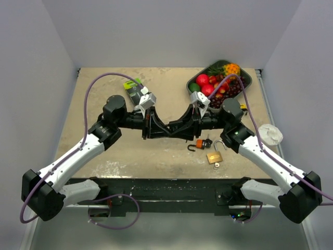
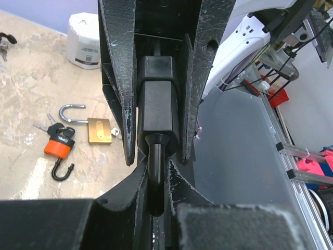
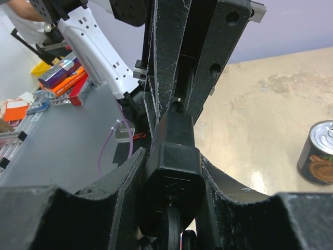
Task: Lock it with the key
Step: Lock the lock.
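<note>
A beige, mottled tabletop [image 1: 161, 151] is carrying everything here. Near its right side, an orange padlock with an open black shackle [image 1: 199, 144] is lying flat, with a small bunch of keys [image 1: 208, 141] resting just beside it. A brass padlock with an open silver shackle [image 1: 214, 157] is lying slightly nearer and to the right. A black tray of colourful fruit [image 1: 248, 78] is sitting at the far right corner. A green and black container [image 1: 133, 88] is sitting far left of centre. A white round tub [image 1: 270, 134] is sitting at the right edge.
</note>
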Available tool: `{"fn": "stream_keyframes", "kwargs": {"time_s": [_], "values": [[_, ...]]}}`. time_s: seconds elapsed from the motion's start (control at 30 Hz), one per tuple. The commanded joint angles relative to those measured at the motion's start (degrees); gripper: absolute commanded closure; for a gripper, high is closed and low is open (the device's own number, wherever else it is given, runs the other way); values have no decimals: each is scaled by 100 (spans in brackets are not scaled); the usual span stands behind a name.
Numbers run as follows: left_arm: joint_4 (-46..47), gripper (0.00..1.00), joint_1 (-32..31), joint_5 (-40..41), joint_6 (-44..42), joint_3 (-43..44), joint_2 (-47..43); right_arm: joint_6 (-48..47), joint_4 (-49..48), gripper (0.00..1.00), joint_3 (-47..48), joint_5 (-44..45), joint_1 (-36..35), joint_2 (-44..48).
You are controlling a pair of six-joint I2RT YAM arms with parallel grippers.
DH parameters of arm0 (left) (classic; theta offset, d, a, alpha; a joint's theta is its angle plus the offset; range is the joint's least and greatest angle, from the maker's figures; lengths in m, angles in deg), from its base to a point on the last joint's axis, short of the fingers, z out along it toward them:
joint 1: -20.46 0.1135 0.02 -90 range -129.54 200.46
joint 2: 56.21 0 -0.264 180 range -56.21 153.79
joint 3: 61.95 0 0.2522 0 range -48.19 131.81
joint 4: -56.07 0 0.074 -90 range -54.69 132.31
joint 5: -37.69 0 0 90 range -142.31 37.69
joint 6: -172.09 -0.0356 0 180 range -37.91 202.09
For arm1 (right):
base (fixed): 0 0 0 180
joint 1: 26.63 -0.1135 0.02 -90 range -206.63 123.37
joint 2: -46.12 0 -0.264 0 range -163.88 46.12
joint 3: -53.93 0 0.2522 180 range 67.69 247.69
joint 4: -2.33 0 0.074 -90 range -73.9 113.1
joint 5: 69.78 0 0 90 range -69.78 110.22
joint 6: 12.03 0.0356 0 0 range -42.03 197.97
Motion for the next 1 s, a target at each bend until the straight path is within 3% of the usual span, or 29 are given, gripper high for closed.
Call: {"fn": "stream_keyframes", "kwargs": {"time_s": [0.0, 0.2, 0.23, 0.27, 0.37, 0.5, 0.6, 0.87, 0.97], "values": [[1531, 100, -464, 675, 94, 509, -135, -773, 813, 100, 42, -234, -838, -561], [1153, 100, 346, 500, 93, -9, -759, -1530, 1966, 100, 262, -410, -231, -306], [1162, 100, 408, 482, 137, -54, -786, -1582, 2288, 94, 271, -419, -143, -288], [1162, 100, 513, 456, 146, -89, -838, -1679, 2430, 73, 341, -428, -125, -288], [996, 100, 663, 438, 24, -177, -918, -2092, 2897, 48, 526, -420, -55, -332], [556, 100, 734, 341, -397, -177, -997, -2347, 3266, 45, 719, -384, 86, -332], [56, 100, 743, 174, -880, -107, -997, -2611, 3626, 31, 868, -332, 156, -332], [-1535, 100, 743, -221, -2322, 156, -822, -3366, 4584, 9, 1492, -148, 341, -288], [-2273, 100, 743, -327, -3042, 340, -655, -3867, 5172, 6, 1773, -121, 438, -279]]}}
